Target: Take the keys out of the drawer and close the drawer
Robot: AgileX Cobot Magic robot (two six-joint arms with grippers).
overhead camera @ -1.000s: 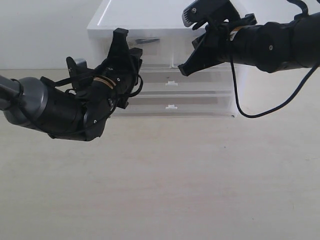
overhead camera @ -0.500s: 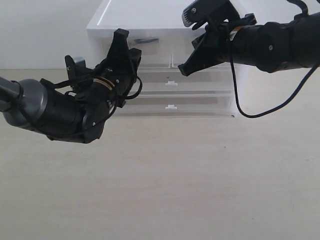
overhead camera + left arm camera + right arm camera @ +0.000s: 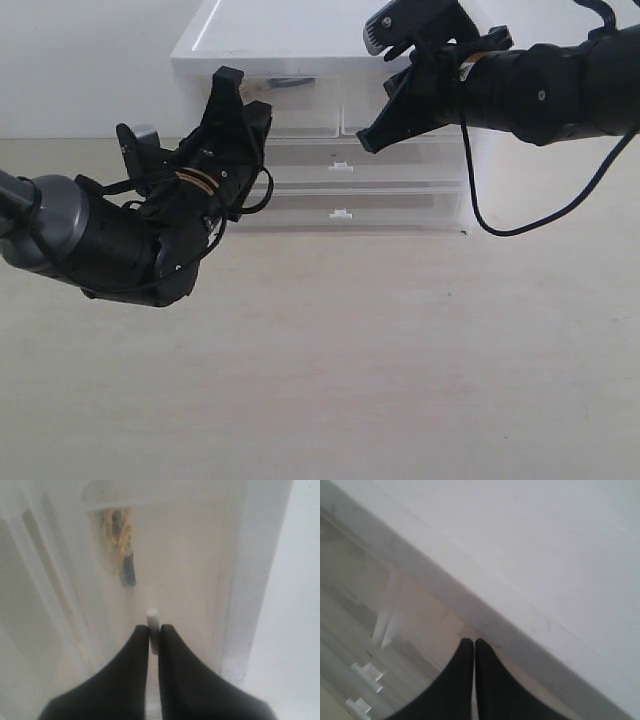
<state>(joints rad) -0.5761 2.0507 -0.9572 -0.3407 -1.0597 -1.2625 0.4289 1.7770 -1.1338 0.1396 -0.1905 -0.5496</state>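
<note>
Left tool (image 3: 153, 630) is clamped tight on the small white tab handle (image 3: 152, 614) of the drawer (image 3: 190, 570), the left one of the two small drawers at the top of the white plastic drawer unit (image 3: 300, 35). The keys (image 3: 119, 535) lie inside that drawer, gold bits and black cord showing blurred through the translucent plastic, set back from the handle. Right tool (image 3: 474, 642) has its fingers together with nothing in them, up at the unit's front by the right small drawer; contact unclear. The unit stands on a pale table (image 3: 400, 350).
</note>
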